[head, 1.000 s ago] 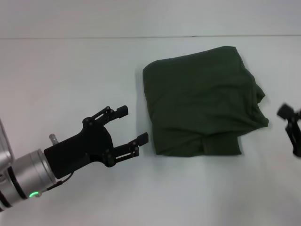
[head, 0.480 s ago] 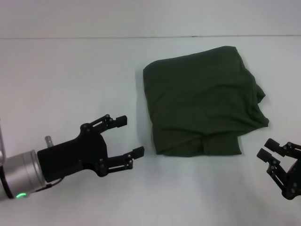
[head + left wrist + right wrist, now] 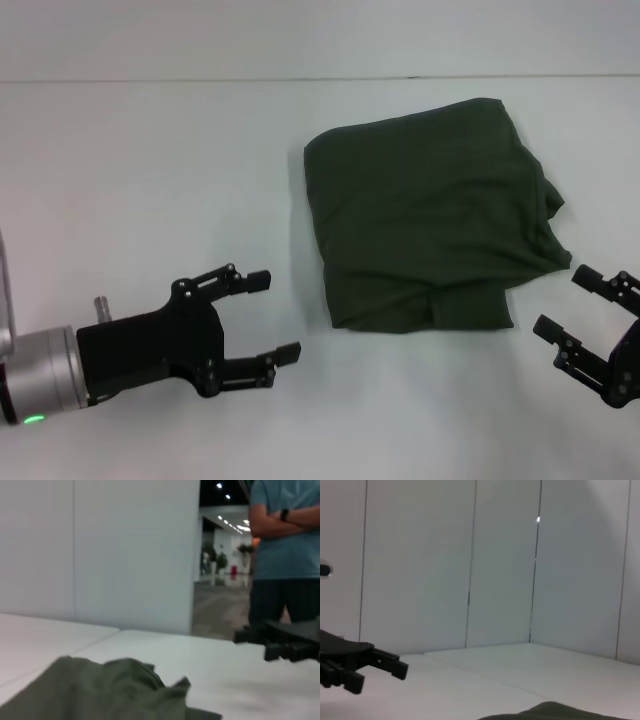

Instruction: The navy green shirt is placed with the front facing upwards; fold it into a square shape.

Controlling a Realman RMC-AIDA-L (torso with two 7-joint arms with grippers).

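The white bench carries the shirt, lying folded into a rough square right of centre. It looks soft, light and floppy, best pinched at a hem or corner. The left gripper and right gripper flank it, jaws spread, holding nothing.

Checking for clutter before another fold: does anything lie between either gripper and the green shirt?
Nothing visible does. Only bare white table separates the open left gripper and the open right gripper from the folded navy green shirt.
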